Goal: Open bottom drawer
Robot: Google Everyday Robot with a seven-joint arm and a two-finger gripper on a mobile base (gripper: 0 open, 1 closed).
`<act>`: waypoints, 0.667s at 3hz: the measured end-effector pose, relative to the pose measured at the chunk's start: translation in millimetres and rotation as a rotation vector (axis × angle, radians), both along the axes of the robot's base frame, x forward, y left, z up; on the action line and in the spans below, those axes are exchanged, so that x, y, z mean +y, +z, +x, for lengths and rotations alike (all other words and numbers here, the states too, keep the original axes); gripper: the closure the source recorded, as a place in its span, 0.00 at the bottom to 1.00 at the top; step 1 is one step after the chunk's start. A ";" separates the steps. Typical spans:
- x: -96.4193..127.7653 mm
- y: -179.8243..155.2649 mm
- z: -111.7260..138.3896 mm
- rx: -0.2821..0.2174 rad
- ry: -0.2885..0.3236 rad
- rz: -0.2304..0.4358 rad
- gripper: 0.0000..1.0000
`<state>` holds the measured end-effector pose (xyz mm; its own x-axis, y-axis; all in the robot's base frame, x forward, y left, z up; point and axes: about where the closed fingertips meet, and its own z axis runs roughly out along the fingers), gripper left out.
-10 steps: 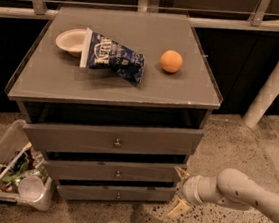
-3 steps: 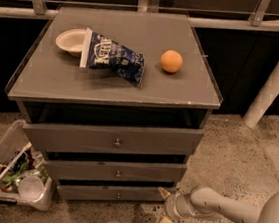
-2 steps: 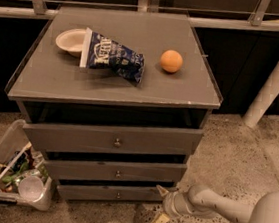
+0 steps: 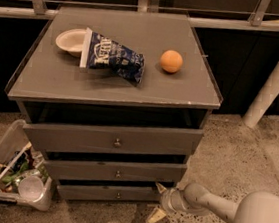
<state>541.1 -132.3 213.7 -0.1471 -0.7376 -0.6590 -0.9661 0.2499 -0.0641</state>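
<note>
Gripper [image 4: 158, 202] low, lower right; fingers [image 4: 156, 216] apart

Dim, warm light falls from above, brightest on the grey tabletop [image 4: 157, 91], where the orange [image 4: 171, 61] casts a soft shadow. The drawer recesses and the background are near black. The pale gripper [image 4: 159, 202], fingers spread, catches light low at the right end of the bottom drawer [image 4: 95, 193].

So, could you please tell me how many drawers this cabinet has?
3, stacked: the top drawer is widest, the middle drawer lies below it, and the bottom drawer is lowest, near the floor. The gripper, fingers open, sits by the bottom drawer's right end. None seem hidden.
</note>
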 end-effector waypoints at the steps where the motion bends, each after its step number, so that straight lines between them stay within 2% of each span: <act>1: 3.5 -13.7 19.8 -0.031 0.007 -0.007 0.00; 2: 3.8 -21.5 42.4 -0.076 0.005 -0.025 0.00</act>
